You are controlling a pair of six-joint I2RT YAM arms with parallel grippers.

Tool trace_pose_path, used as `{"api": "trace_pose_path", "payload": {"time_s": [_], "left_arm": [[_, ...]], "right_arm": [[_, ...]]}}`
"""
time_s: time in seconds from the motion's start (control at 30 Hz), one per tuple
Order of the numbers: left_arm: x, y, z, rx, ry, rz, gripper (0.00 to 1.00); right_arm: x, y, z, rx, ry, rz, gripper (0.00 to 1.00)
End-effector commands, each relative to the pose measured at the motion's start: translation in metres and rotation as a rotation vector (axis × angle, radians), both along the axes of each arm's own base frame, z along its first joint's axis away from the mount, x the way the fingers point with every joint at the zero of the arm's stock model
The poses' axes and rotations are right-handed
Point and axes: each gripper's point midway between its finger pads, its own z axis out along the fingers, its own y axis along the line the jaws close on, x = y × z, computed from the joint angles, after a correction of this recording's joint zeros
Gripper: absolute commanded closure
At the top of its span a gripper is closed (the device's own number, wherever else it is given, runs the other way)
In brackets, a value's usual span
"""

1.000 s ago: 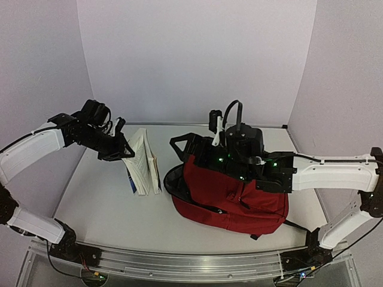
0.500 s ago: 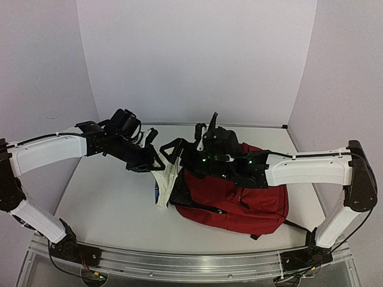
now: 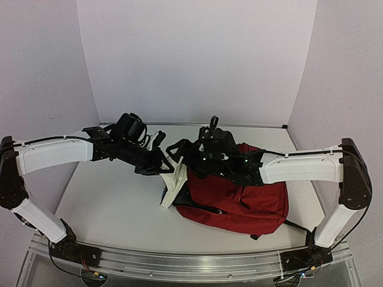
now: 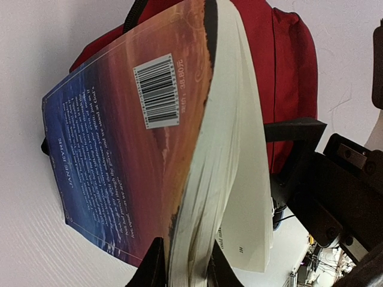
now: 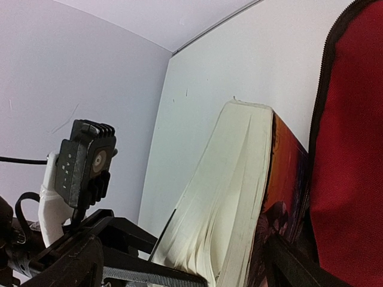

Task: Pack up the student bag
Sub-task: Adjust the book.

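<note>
Item: student bag, one, dark red. It lies flat on the table, just to the right of and below the left gripper, long axis running away from it to the right, zippered mouth at the near end. Item: paperback book, one. It is pinched at one end between the left gripper's pressed-in fingers and hangs long axis downward beneath them, free end just beside the bag's mouth, pages fanning. Item: right gripper, fingers spread wide, nothing visibly pinched, poised over the bag's mouth just across the book. The right arm is nearer the bag. The left arm carries the load and, by judgement, must swing the book's free end rightward into the mouth.
</note>
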Motion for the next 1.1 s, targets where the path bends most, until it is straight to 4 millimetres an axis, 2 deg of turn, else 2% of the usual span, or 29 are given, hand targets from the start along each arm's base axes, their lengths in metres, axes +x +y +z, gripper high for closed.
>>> {"api": "trace_pose_path", "payload": {"time_s": [0.0,0.13,0.23,0.37,0.5,0.57,0.77,0.83,0.93,1.07], "left_arm": [[-0.017,-0.04,0.063,-0.278,-0.093,-0.183,0.78],[-0.021,-0.043,0.057,-0.294,-0.071,-0.203,0.62],[-0.025,-0.045,0.053,-0.304,-0.051,-0.222,0.57],[-0.032,-0.048,0.048,-0.321,-0.028,-0.252,0.55],[-0.038,-0.05,0.046,-0.336,-0.011,-0.28,0.53],[-0.039,-0.048,0.045,-0.331,-0.013,-0.281,0.52],[-0.038,-0.028,0.043,-0.252,-0.06,-0.207,0.42],[-0.032,-0.014,0.043,-0.202,-0.098,-0.136,0.32],[-0.016,0.013,0.037,-0.107,-0.115,0.017,0.16],[0.005,0.05,0.034,-0.111,-0.091,0.175,0.07]], "right_arm": [[0.004,-0.003,-0.004,0.019,0.016,-0.019,0.12],[0.004,-0.004,-0.013,0.016,0.036,-0.015,0.17],[0.004,-0.003,-0.017,0.02,0.046,-0.007,0.2],[0.004,-0.004,-0.021,0.022,0.053,-0.002,0.28],[0.004,-0.005,-0.028,0.017,0.064,0.007,0.45],[0.003,-0.008,-0.031,0.012,0.069,0.004,0.58],[0.007,-0.03,-0.031,-0.004,0.049,-0.06,0.9],[0.01,-0.039,-0.026,-0.005,0.033,-0.082,1.0],[0.011,-0.055,-0.007,0.0,-0.024,-0.108,1.0],[0.002,-0.073,0.045,0.088,-0.162,-0.08,1.0]]}}
